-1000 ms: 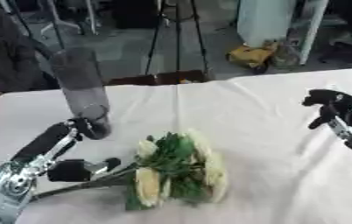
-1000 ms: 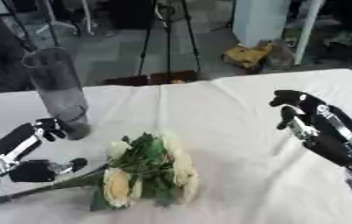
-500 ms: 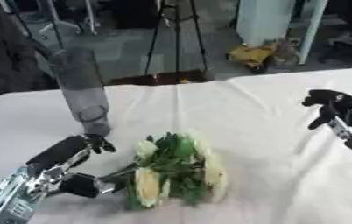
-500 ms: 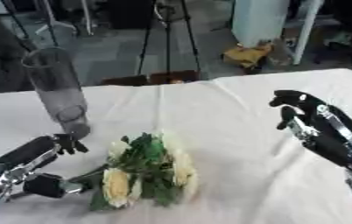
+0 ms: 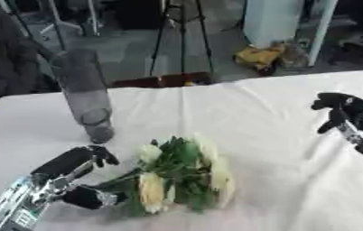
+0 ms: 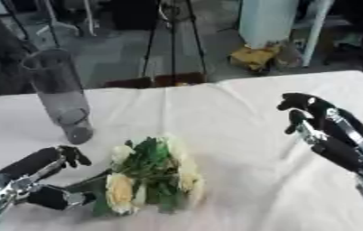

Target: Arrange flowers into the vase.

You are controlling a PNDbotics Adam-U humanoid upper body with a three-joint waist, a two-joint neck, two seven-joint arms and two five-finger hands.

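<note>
White tablecloth (image 5: 248, 113): left hand (image 5: 62, 180) lower than before, open beside flowers (image 5: 177, 173).

Cream flowers (image 5: 177, 178) with green leaves, smoky grey vase (image 5: 83, 94), white tablecloth (image 5: 248, 113).

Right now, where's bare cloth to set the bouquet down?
Free: between the flowers and the right hand, and behind the flowers to the far edge. Crowded: near-left, where the left hand sits at the stems below the vase.
</note>
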